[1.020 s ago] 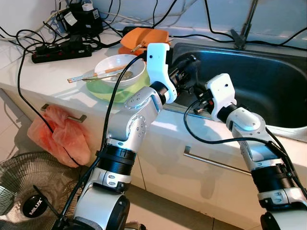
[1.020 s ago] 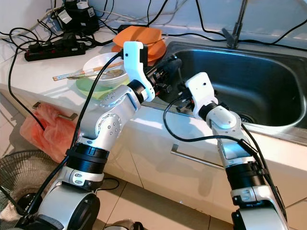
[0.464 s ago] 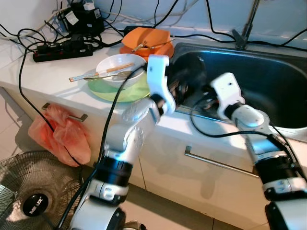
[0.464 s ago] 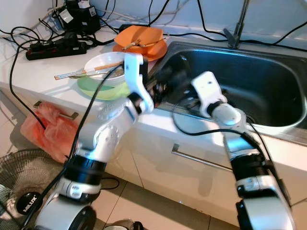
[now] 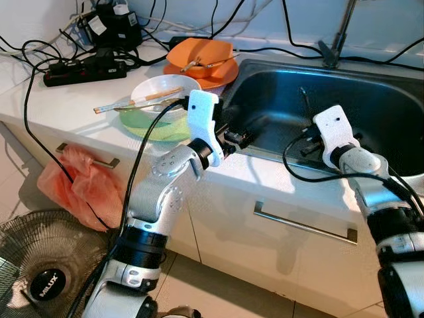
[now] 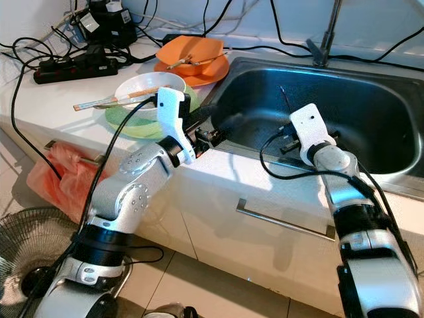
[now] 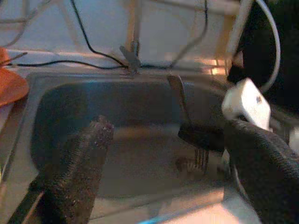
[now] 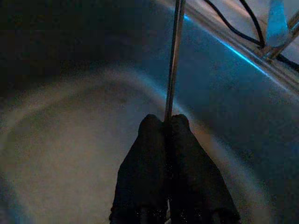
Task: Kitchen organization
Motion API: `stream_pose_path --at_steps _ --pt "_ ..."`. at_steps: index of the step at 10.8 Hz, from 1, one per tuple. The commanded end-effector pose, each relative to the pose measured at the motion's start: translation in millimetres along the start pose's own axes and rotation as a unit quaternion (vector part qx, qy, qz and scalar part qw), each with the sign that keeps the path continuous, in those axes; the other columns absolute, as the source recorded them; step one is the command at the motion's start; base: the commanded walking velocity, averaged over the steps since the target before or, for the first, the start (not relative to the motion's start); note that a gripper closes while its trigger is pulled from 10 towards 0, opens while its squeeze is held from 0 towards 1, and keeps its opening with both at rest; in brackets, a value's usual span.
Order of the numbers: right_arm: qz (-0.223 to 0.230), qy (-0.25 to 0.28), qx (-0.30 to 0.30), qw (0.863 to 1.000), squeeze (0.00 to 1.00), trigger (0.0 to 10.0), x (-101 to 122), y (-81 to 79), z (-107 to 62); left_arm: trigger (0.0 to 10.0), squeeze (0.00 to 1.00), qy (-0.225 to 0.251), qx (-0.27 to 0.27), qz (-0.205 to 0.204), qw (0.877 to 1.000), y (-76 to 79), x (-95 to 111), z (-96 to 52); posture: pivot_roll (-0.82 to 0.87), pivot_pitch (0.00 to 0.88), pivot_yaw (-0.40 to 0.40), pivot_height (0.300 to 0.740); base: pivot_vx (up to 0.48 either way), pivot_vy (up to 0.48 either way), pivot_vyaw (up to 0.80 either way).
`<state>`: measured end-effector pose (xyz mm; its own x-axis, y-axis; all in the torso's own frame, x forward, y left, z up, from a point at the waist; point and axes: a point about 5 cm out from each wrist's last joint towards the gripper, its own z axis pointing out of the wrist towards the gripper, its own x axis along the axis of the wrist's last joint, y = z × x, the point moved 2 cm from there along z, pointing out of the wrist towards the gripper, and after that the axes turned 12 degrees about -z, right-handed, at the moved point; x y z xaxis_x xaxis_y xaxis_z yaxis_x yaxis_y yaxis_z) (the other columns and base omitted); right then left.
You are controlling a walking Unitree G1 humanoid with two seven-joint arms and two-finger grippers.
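My right gripper (image 5: 310, 135) hangs over the steel sink (image 5: 391, 109), shut on a metal fork (image 7: 189, 116). The fork's thin handle (image 8: 174, 56) sticks up past the shut fingers (image 8: 154, 140) and its tines point down toward the basin. At the sink's left front rim my left gripper (image 5: 238, 138) is open with nothing between its fingers (image 7: 77, 172). A white bowl (image 5: 165, 93) with chopsticks (image 5: 129, 103) across it sits on a green plate (image 5: 156, 127). An orange dish (image 5: 202, 56) with utensils lies behind it.
A black power strip (image 5: 83, 69) and many cables crowd the counter's back left. The faucet (image 5: 338, 33) rises behind the sink. A pink plastic bag (image 5: 83, 185) hangs from a drawer handle, and a fan (image 5: 40, 278) stands on the floor at the left.
The right gripper has moved right and down over the basin with the fork. The left gripper has pulled back and down from the sink's inside to its left front rim.
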<state>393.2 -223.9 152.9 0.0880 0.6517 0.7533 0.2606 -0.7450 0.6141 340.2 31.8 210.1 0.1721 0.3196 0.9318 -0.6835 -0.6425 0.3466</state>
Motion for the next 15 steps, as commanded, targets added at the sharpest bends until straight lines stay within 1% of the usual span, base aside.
stream_pose_path --at_steps 1,2,3,4,5,6,7,11,13,14,15 --pt "-0.008 -0.004 0.006 1.0 0.0 0.0 1 4.7 1.1 10.0 1.0 -0.018 -0.004 0.025 1.0 -1.7 -4 -4.7 0.11 0.034 0.081 0.74 0.0 0.0 0.0" --pt "-0.021 -0.018 0.013 1.0 0.0 8.4 -3 6.3 1.5 10.0 1.0 -0.033 -0.006 0.036 0.999 -3.0 -7 -6.2 0.11 0.035 0.082 0.74 0.0 0.0 0.0" --pt "-0.02 -0.021 0.022 0.999 0.0 10.0 -5 5.5 1.7 10.0 1.0 -0.051 -0.012 0.044 0.998 -2.8 -10 -6.3 0.11 0.034 0.081 0.74 0.0 0.0 0.0" --pt "-0.017 -0.021 0.031 0.999 0.0 10.0 -5 4.1 1.8 10.0 1.0 -0.059 -0.015 0.047 0.997 -2.8 -12 -6.3 0.11 0.035 0.081 0.74 0.0 0.0 0.0" --pt "-0.013 -0.025 0.048 0.998 0.04 10.0 -7 1.0 2.5 10.0 1.0 -0.072 -0.017 0.058 0.996 -3.1 -15 -6.4 0.11 0.037 0.08 0.74 0.0 0.0 0.0" --pt "-0.013 -0.025 0.049 0.998 0.93 10.0 -7 1.2 2.9 10.0 1.0 -0.075 -0.018 0.061 0.995 -3.4 -16 -6.8 0.11 0.037 0.081 0.74 0.0 0.0 0.0" --pt "-0.014 -0.027 0.05 0.998 1.0 10.0 -8 1.4 3.3 10.0 1.0 -0.078 -0.018 0.062 0.995 -3.5 -18 -7.4 0.11 0.037 0.08 0.74 0.0 0.0 0.0" --pt "0.013 -0.02 0.056 0.998 1.0 10.0 -5 -0.3 4.4 10.0 1.0 -0.076 -0.013 0.072 0.994 -5.2 -17 -6.1 0.1 0.035 0.081 0.74 0.0 0.0 0.0" --pt "0.036 -0.004 0.046 0.998 1.0 10.0 3 1.5 5.3 10.0 1.0 -0.053 0.004 0.061 0.997 -9.2 -10 -6.0 0.1 0.035 0.078 0.74 0.0 0.0 0.0" --pt "0.071 0.003 0.04 0.997 1.0 10.0 6 1.1 5.3 10.0 1.0 -0.035 0.01 0.042 0.998 -12.4 -6 -7.4 0.1 0.029 0.072 0.74 0.0 0.0 0.0" --pt "0.103 0.009 0.033 0.994 1.0 10.0 7 -0.4 4.7 10.0 1.0 -0.006 0.03 0.028 0.999 -19.2 -2 -10.5 0.1 0.023 0.061 0.74 0.0 0.0 0.0"
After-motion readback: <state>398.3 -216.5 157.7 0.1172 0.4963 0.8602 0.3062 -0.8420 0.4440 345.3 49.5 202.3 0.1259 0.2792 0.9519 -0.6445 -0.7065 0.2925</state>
